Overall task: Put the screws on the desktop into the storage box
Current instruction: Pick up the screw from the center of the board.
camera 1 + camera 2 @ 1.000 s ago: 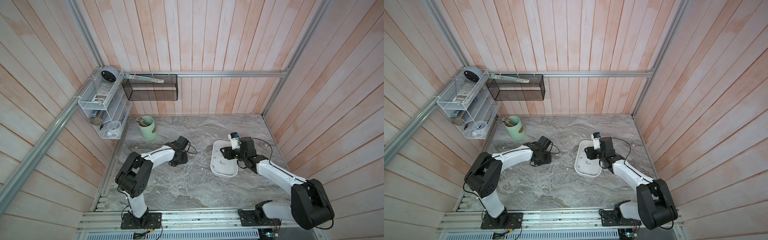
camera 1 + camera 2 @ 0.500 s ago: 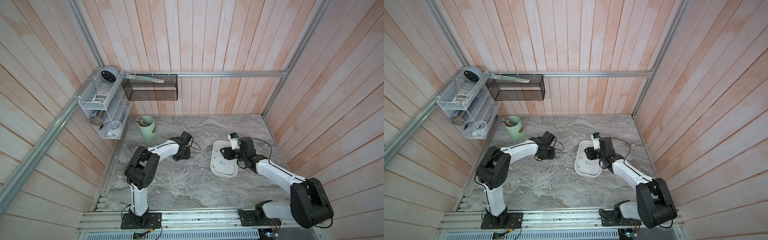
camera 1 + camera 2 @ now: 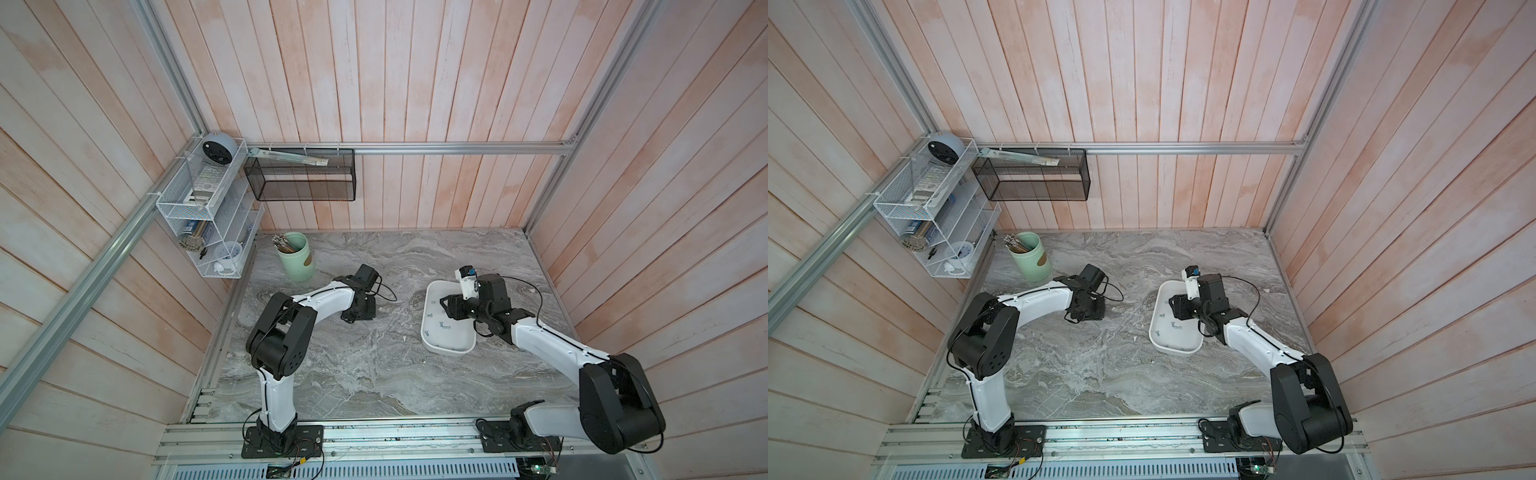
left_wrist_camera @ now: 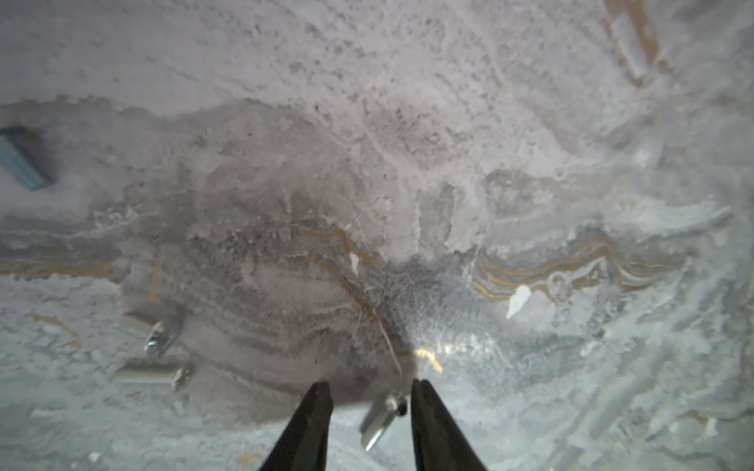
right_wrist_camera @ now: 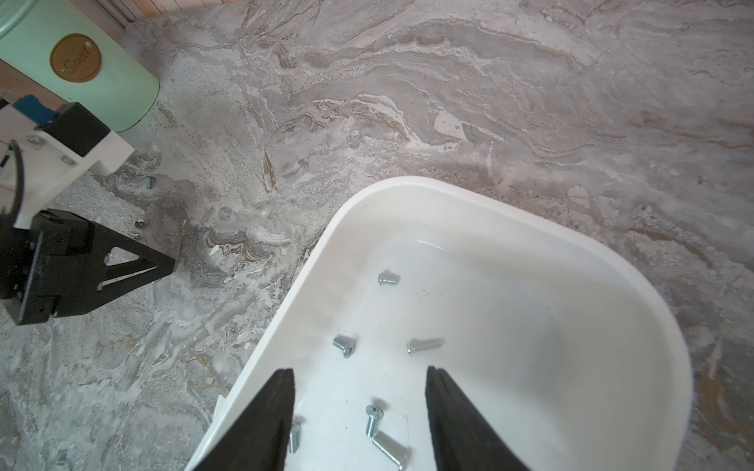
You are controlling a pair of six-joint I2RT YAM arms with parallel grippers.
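1. We see the left gripper (image 4: 370,397) low over the desktop (image 4: 449,142), its fingers (image 4: 314,424) narrowly parted and not clamped on anything.
2. One screw (image 4: 381,418) lies on the marble between those fingers, nearer one of them. Whether it touches that finger we cannot tell.
3. A second screw (image 4: 162,337) and a third screw (image 4: 153,376) lie on the desktop just beside each other, off to one side of that gripper. Both are blurred.
4. The right gripper (image 5: 361,371) hangs over the storage box (image 5: 530,228) with its fingers wide apart and nothing held between them.
5. We count six screws (image 5: 424,345) scattered loose on the white floor of the storage box, three of them close under the right gripper.
6. In both top views the storage box (image 3: 446,352) sits on the right half of the desktop (image 3: 374,374), partly beneath the right arm's wrist, and the left gripper works well apart from it, out to its left.
7. A green cup (image 3: 297,259) stands upright near the back left corner of the desktop, with a bundle of thin sticks in it.
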